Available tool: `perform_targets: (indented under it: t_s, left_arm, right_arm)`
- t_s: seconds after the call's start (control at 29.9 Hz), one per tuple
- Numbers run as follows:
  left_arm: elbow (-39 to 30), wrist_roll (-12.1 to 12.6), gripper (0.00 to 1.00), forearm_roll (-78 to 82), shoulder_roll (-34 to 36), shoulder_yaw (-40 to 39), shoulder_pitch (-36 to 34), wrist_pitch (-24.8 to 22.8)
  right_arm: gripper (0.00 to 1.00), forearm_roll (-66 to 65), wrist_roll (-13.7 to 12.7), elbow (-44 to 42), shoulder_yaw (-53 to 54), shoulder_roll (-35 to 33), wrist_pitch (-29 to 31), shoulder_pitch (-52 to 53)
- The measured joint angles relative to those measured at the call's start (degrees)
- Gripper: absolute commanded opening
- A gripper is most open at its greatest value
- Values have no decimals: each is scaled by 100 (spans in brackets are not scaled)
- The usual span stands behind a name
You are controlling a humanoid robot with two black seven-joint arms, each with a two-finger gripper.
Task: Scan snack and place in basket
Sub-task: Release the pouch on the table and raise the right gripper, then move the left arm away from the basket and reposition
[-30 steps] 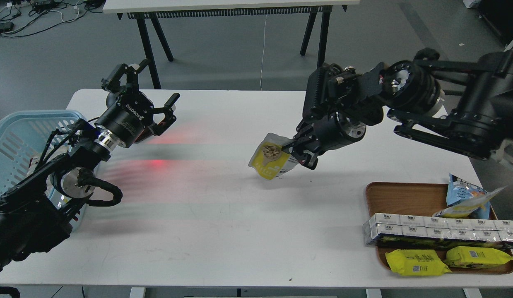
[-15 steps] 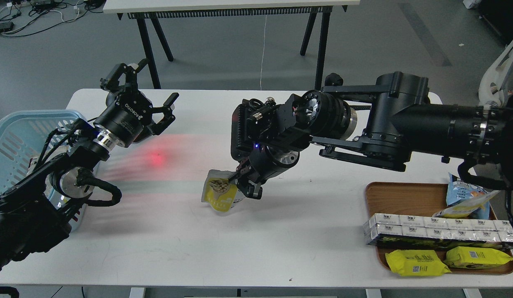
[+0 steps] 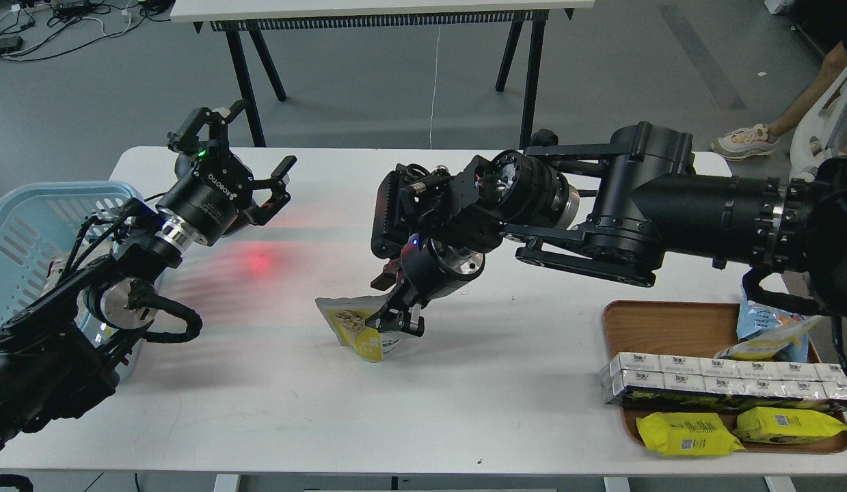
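Right gripper (image 3: 396, 321) releasing the snack (image 3: 358, 330) low over mid-table; left gripper (image 3: 249, 154) spread wide beside the basket (image 3: 27, 212). Red glow (image 3: 259, 262) on the white table (image 3: 423, 410), tray (image 3: 659, 324) at right, grey floor (image 3: 368, 75) beyond.

The right gripper (image 3: 394, 320) releases the snack (image 3: 355, 328) near the middle of the white table (image 3: 423, 396), the pouch tilted. The left gripper (image 3: 249, 160) hangs with fingers spread above the table's far left, beside the basket (image 3: 27, 225). A red glow (image 3: 261, 262) lies on the tabletop between them. A wooden tray (image 3: 659, 328) of packets sits right.
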Motion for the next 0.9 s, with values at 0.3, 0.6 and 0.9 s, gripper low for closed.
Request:
perform_targets:
  t_s: [0.3,0.6,0.9]
  left_arm:
    - [316,15,100,-9,93,-107,-119,0]
    - [378,36,100,-23,379,-384,-374,0]
    - [395,341,100,-21,567,-599,-791,0]
  right_arm:
    - [96,1850,0,-926,446,-787,5,226]
    - [96,4737,-2,-1317,723,-2341,5,121]
    - [96,7889,-1,-1521,844,-3308,-31,-187]
